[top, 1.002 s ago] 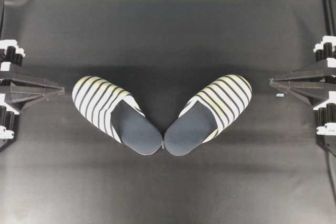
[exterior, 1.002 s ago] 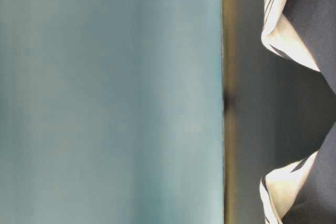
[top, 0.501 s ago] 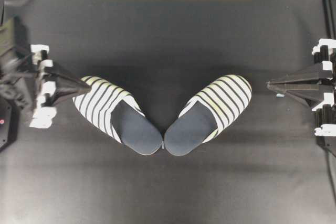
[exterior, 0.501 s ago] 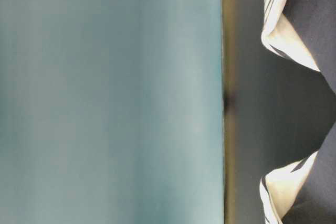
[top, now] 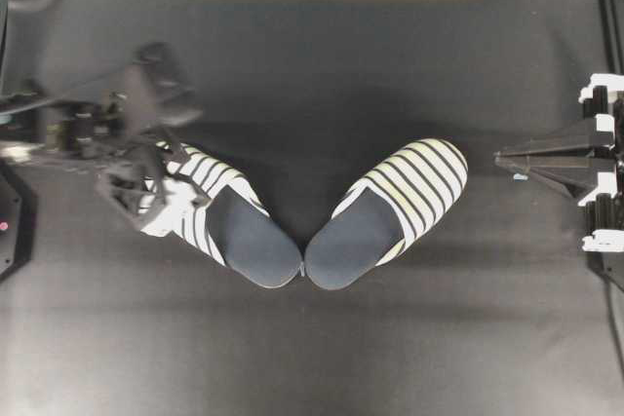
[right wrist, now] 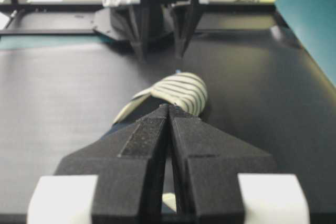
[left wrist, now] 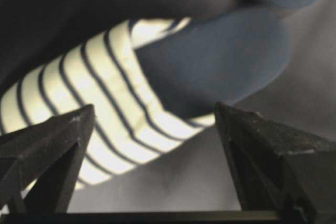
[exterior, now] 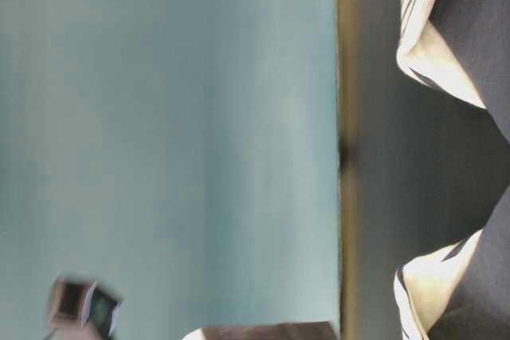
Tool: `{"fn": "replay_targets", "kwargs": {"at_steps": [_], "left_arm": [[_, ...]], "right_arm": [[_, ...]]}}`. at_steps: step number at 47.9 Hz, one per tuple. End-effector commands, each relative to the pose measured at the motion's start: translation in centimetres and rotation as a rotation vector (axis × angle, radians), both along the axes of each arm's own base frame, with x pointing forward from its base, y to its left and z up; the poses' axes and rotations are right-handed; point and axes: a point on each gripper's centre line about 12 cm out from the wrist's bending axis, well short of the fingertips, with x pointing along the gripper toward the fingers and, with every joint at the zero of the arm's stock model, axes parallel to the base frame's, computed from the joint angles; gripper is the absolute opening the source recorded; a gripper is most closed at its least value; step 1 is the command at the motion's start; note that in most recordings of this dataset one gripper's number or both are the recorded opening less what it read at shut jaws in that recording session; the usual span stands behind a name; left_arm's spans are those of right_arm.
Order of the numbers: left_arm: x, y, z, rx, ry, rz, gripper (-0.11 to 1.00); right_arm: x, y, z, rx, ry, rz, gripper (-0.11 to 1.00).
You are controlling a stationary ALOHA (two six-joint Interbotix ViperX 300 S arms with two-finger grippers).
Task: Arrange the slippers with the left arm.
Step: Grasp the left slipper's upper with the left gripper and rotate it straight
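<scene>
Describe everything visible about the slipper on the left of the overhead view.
The left slipper is a closed-toe house slipper with a white-and-navy striped fabric upper and a plain navy insole. It lies flat on the black table, toe up-left, its heel meeting the other slipper's heel. The open left gripper hangs over its toe; contact is unclear.

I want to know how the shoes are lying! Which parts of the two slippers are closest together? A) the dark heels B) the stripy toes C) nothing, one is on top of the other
A: the left slipper and right slipper form a V, dark heels nearly meeting and toes spread apart.
</scene>
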Motion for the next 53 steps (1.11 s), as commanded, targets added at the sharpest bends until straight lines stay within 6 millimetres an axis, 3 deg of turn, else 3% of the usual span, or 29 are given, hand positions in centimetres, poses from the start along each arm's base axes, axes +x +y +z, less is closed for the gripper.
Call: {"fn": "replay_targets", "kwargs": {"at_steps": [1,15,45,50,53], "left_arm": [[1.5,0.1,0.0,-0.005,0.077,-0.001,0.87],[4.9,0.1,-3.4,-0.031,0.228,0.024,0.85],[2.7,1.6,-5.7,-0.054,0.349,0.101,0.84],[2.7,1.5,-5.7,-0.050,0.350,0.088,0.80],[2.7,1.5,-5.7,-0.048,0.351,0.081,0.71]], "right_arm": [[0.0,-0.1,0.2,0.001,-0.009,-0.006,-0.01],[-0.3,-0.1,0.2,0.001,-0.017,-0.007,-0.01],[-0.6,-0.1,-0.3,0.004,-0.008,-0.007,-0.01],[-0.6,-0.1,-0.5,0.004,-0.005,-0.007,-0.01],[-0.6,-0.1,-0.5,0.004,-0.005,-0.007,-0.01]]}}
